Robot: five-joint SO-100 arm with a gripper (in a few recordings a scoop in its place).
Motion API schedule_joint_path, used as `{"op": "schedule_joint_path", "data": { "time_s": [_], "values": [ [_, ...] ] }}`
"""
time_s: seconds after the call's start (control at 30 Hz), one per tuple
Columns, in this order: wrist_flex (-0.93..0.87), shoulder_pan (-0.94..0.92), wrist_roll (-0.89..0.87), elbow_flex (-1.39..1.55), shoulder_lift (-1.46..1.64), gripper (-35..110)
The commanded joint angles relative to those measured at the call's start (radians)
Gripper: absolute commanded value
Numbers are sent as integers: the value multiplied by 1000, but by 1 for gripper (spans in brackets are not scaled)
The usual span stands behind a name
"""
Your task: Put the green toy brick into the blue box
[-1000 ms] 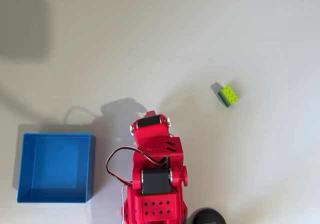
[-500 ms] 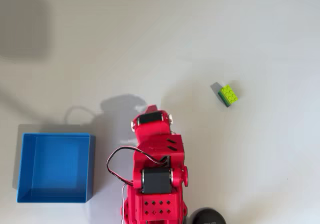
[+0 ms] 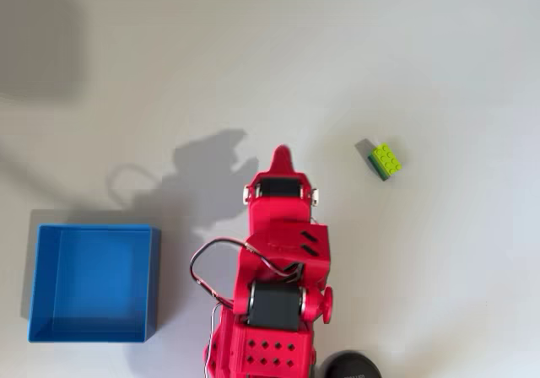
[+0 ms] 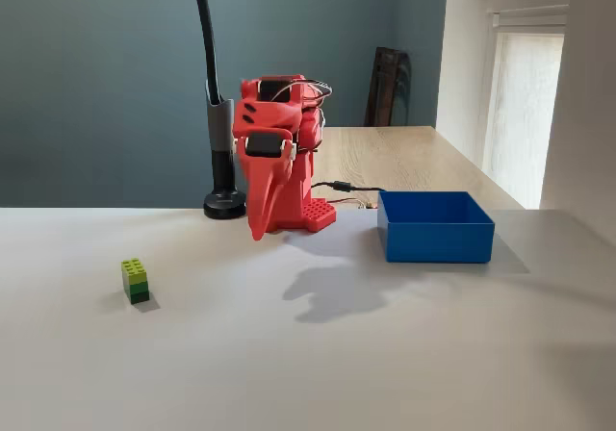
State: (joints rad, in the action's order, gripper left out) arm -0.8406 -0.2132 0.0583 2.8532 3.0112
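Note:
The green toy brick lies alone on the white table, right of centre in the overhead view and at the left in the fixed view. The blue box stands at the lower left of the overhead view, and at the right in the fixed view, with nothing inside it. My red gripper points away from the arm's base, its tip well to the left of the brick. In the fixed view the gripper hangs above the table with its fingers partly open, holding nothing.
A black lamp base with a tall pole stands beside the arm's base, showing at the bottom edge of the overhead view. A wooden table runs behind the white one. White tabletop surrounds the brick.
The arm has stretched forward and swung right in the overhead view, bringing the gripper tip closer to the brick. Brick and box have stayed in place.

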Motion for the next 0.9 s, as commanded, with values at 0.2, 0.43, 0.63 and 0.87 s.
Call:
{"op": "schedule_joint_path", "data": {
  "time_s": [0.2, 0.43, 0.63, 0.87],
  "values": [
    [18, -189, -60, -282, -379, 33],
    [14, -304, -149, -437, -595, 37],
    [14, -388, -221, -529, -730, 35],
    [18, -471, -291, -606, -859, 37]
  ]
}}
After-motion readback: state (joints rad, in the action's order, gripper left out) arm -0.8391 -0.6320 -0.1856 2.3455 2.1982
